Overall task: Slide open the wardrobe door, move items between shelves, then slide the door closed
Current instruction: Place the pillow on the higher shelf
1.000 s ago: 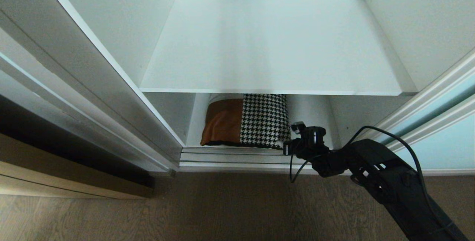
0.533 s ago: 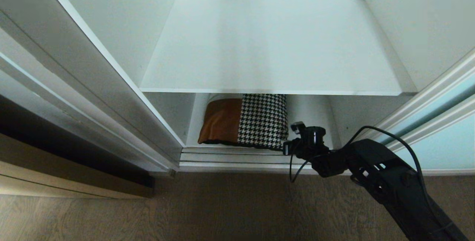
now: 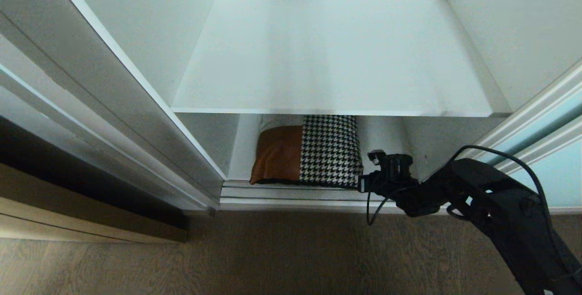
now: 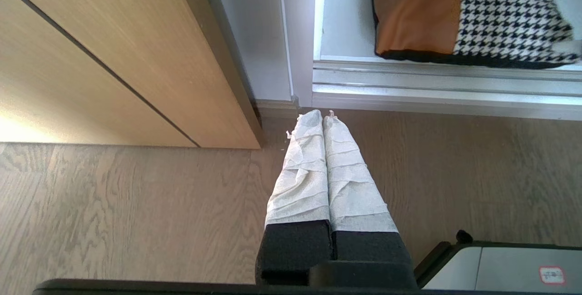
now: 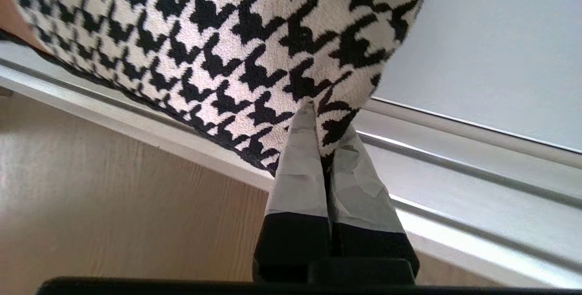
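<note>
Wardrobe stands open; the frosted sliding wardrobe door is pushed off to the right edge of the opening. The cushion lies on the bottom shelf, at its front edge, its black underside right against the silver door track, leather half toward the left wall, houndstooth half toward the middle. The upper shelf above it is bare.

My right gripper is at the cushion's front right corner, low over the track. In the right wrist view the taped fingers are clenched on that houndstooth corner, with only a thin pinch of fabric and seam between them. My left gripper hangs parked over the wood floor in front of the track, fingers pressed together on nothing.

Step in hand, as I judge it: draw the cushion out of the bottom shelf and lift it to the upper one.

Notes for doing it well:
- A corner pinch is shallow; the cushion will likely droop and swing from it. Pull slowly.
- Draw the cushion out toward me first so it is free of the upper shelf's front edge before raising it.
- Keep the black underside from snagging on the track.
- Set it well in from the upper shelf's front edge, so the door can slide past.
</note>
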